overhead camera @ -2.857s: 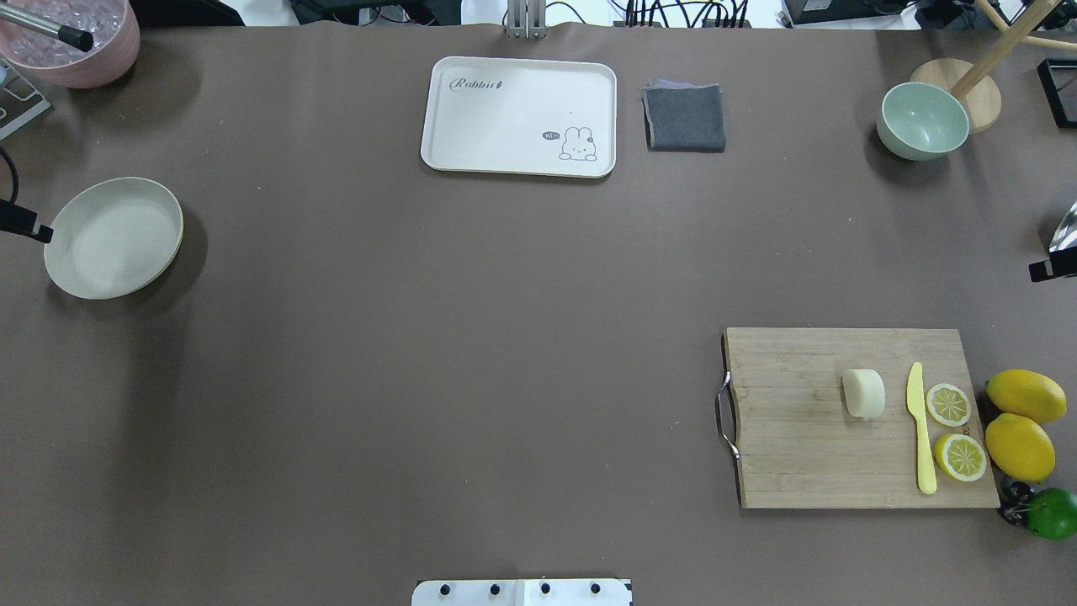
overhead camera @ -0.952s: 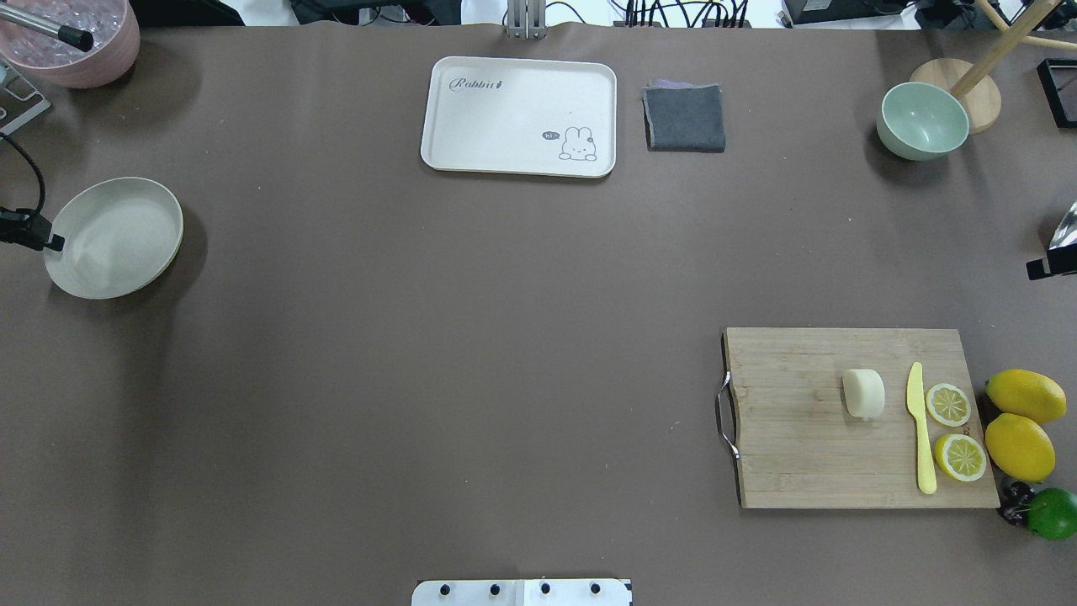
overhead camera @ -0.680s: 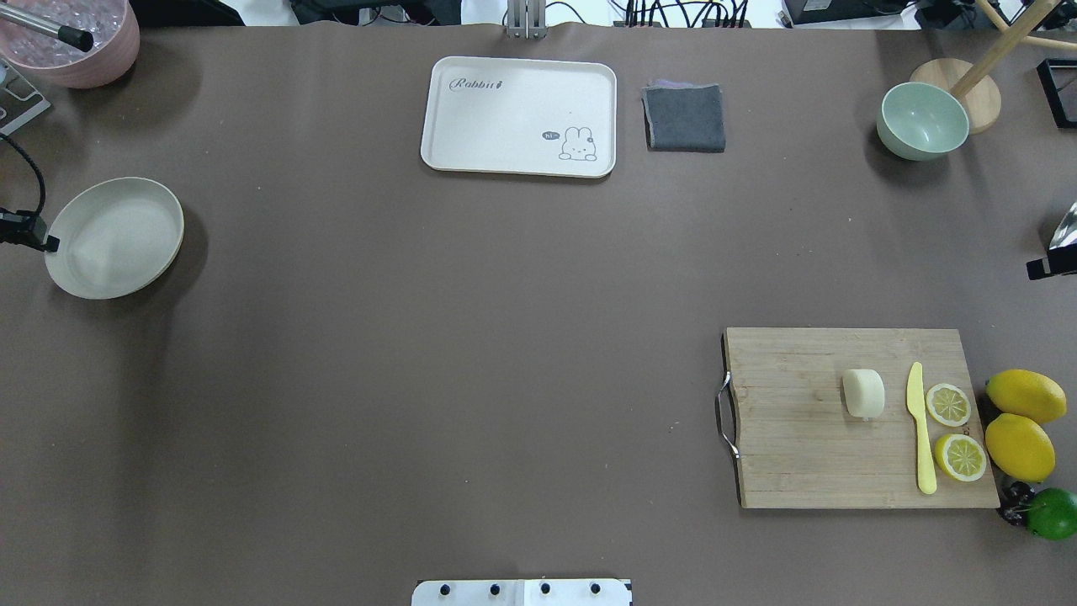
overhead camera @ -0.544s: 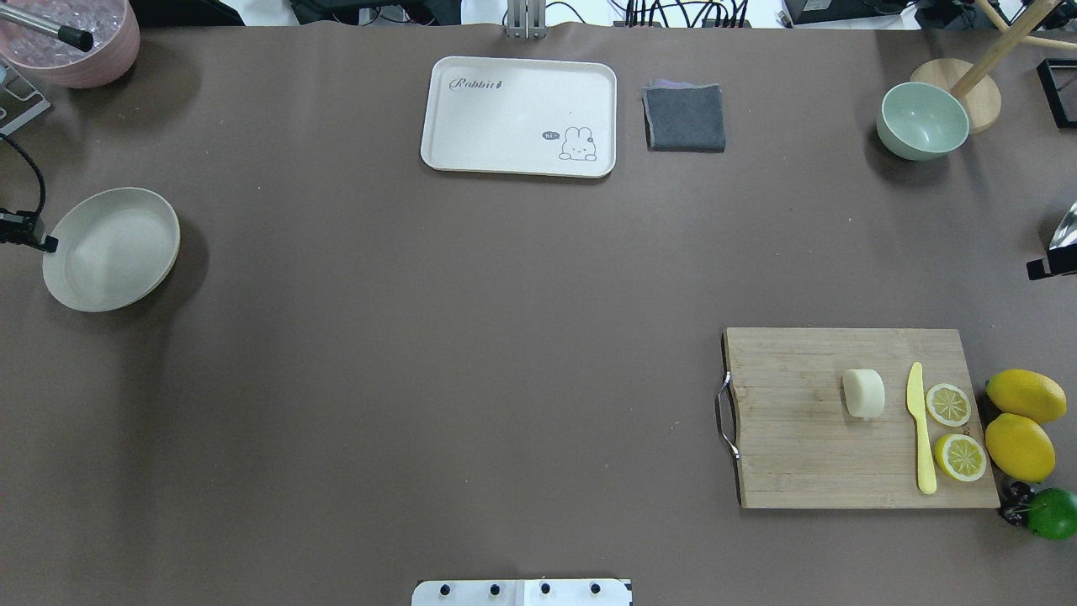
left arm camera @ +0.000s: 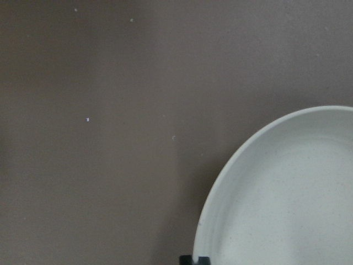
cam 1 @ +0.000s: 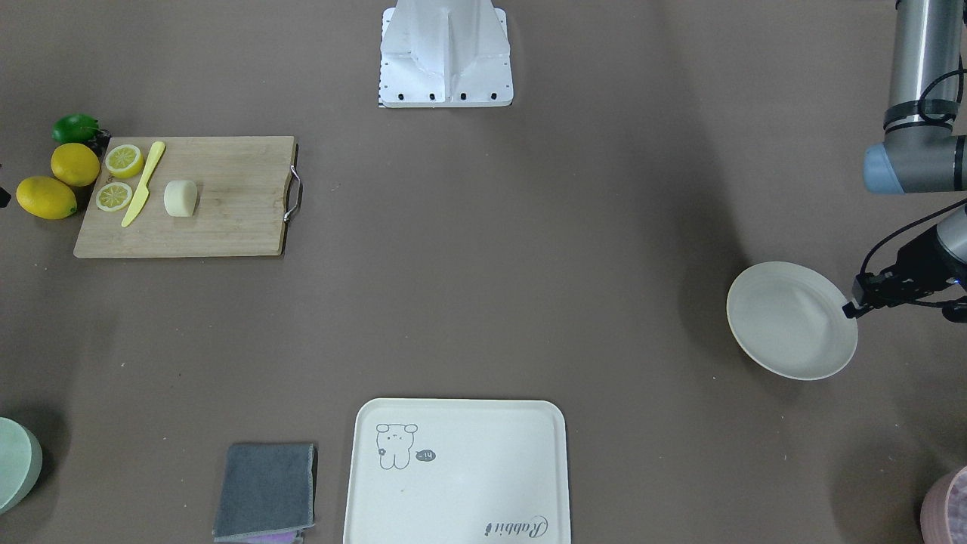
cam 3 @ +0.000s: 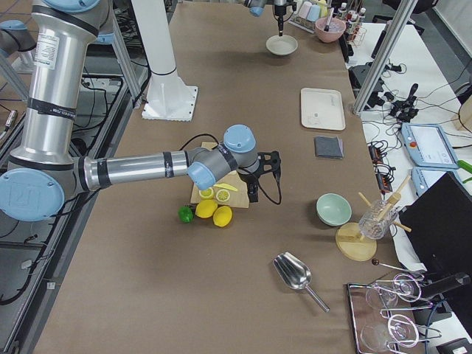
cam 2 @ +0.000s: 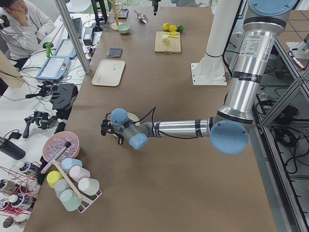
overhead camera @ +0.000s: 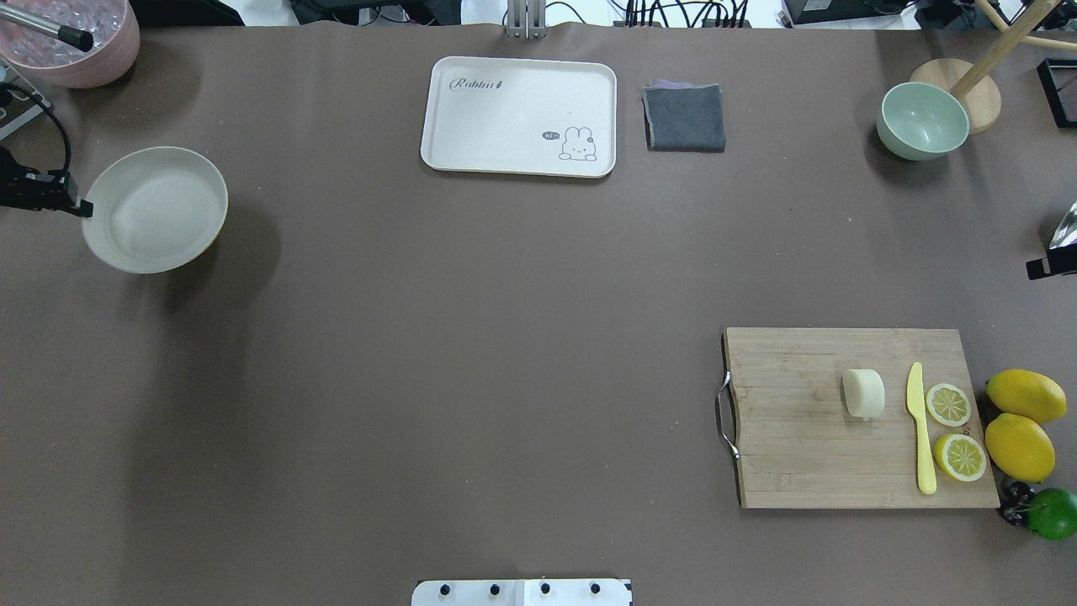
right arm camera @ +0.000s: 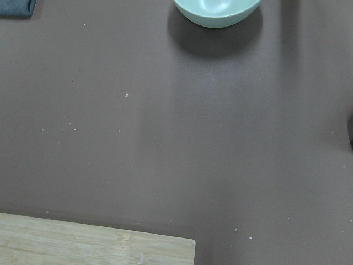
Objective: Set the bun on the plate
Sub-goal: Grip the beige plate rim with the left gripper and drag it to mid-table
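Note:
The pale cream bun (overhead camera: 863, 393) lies on its side on the wooden cutting board (overhead camera: 799, 454) at the near right, also seen as the bun (cam 1: 180, 198) in the front-facing view. The off-white round plate (overhead camera: 156, 210) hangs a little above the table at the far left, casting a shifted shadow. My left gripper (overhead camera: 84, 208) is shut on the plate's outer rim (cam 1: 844, 317); the left wrist view shows the plate (left arm camera: 287, 193) at lower right. Only a black bit of my right gripper (overhead camera: 1052, 268) pokes in at the right edge, beyond the board; its jaws are hidden.
A yellow knife (overhead camera: 920, 429), two lemon slices (overhead camera: 948, 404), two lemons (overhead camera: 1022, 421) and a lime (overhead camera: 1052, 513) sit at the board's right end. At the back are a cream tray (overhead camera: 519, 116), a grey cloth (overhead camera: 684, 118), a green bowl (overhead camera: 922, 120) and a pink bowl (overhead camera: 71, 42).
The left gripper has closed on the plate's rim, lifted it, and carried it right and toward the far edge. Bun and right gripper have not moved.

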You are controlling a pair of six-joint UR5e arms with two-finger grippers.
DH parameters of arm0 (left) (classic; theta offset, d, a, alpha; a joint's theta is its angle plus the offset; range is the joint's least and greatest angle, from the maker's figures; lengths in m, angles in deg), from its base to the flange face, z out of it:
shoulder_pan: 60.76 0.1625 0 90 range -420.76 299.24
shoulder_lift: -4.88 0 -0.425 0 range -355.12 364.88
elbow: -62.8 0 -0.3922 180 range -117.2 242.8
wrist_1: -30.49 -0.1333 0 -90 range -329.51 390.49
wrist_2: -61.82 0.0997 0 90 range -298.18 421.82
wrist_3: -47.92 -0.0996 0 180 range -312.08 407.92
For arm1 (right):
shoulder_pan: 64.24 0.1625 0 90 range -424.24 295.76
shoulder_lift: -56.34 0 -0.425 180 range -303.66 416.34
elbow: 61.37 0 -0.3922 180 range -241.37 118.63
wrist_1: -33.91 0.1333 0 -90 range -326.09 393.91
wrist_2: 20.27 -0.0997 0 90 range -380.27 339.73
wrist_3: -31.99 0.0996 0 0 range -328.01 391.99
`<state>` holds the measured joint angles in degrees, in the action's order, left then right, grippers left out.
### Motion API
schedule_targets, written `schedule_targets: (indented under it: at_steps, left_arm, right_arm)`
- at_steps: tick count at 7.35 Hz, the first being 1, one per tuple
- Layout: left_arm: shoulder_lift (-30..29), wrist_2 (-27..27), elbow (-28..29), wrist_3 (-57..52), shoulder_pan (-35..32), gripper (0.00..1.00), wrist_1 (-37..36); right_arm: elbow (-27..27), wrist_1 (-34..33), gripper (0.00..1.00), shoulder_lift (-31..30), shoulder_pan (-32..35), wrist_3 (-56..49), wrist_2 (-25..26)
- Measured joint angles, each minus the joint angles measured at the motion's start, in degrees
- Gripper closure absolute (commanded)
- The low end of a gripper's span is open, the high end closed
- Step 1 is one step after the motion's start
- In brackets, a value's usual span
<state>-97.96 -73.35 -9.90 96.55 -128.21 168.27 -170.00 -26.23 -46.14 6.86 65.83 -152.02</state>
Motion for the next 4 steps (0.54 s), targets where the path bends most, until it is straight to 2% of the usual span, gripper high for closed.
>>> schedule_targets:
  at_steps: [2,4]
  left_arm:
    - [-3.3,0.3,-5.6,12.6,5.0,1.00,-0.3]
    - [-7.7,2.9,-10.1,23.9,12.2,1.00,-0.6]
  right_arm:
    - [0.0,0.0,0.00,0.0,0.0,0.1,0.0]
    - [-0.1,0.0,0.00,0.2,0.0,1.0,0.1]
